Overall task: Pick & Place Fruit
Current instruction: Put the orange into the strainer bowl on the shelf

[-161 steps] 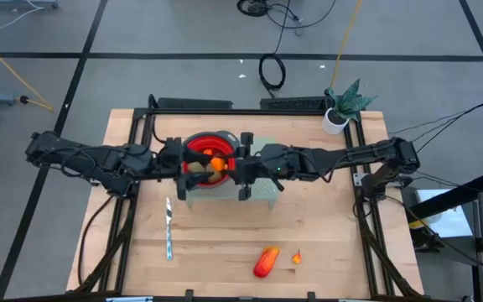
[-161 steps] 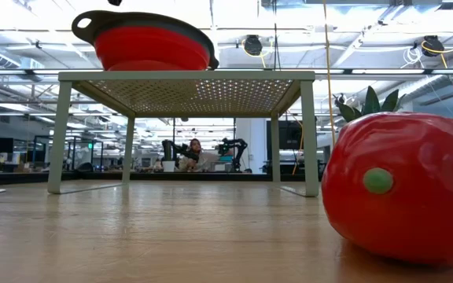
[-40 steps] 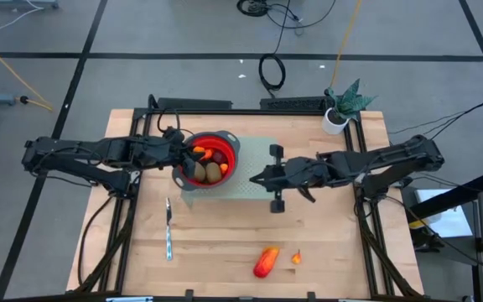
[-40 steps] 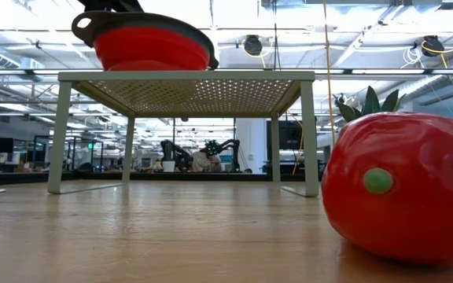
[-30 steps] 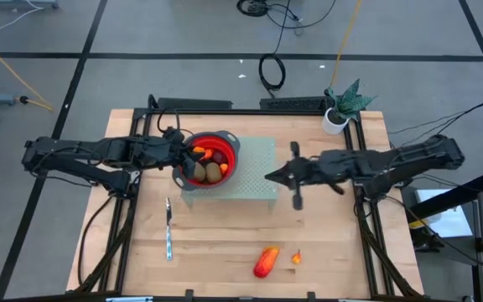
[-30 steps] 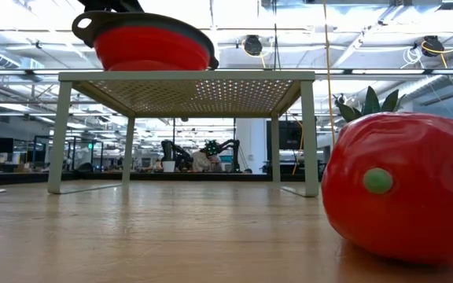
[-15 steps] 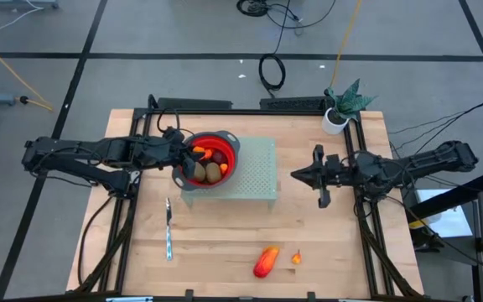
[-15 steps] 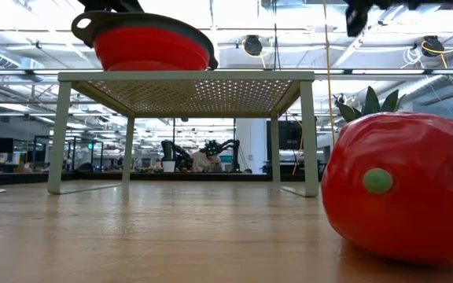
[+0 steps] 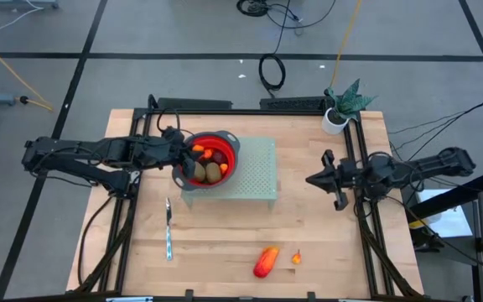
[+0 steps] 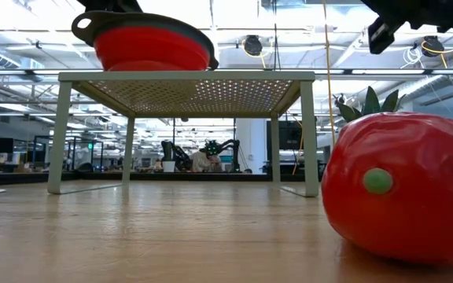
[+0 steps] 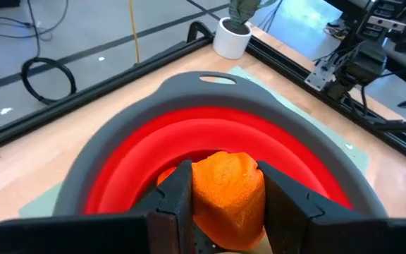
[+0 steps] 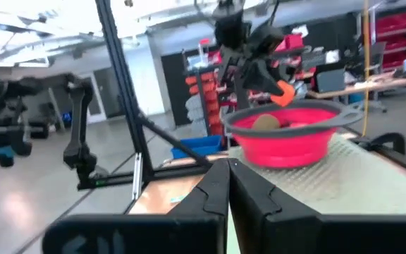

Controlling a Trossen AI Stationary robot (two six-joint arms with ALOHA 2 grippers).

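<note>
Left wrist view: left gripper point(image 11: 220, 204) clamps a small orange fruit piece point(image 11: 228, 190) above the red grey-rimmed bowl point(image 11: 154, 144).
Right gripper point(image 9: 329, 180), jaws closed empty, hangs near the tabletop's right edge.

Red bowl point(image 9: 215, 151), grey rim; orange fruit point(image 11: 228, 188)

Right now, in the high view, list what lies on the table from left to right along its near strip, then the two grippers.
Near strip: knife → elongated red-orange fruit → small orange piece. Grippers: left gripper over the red bowl → right gripper.
</note>
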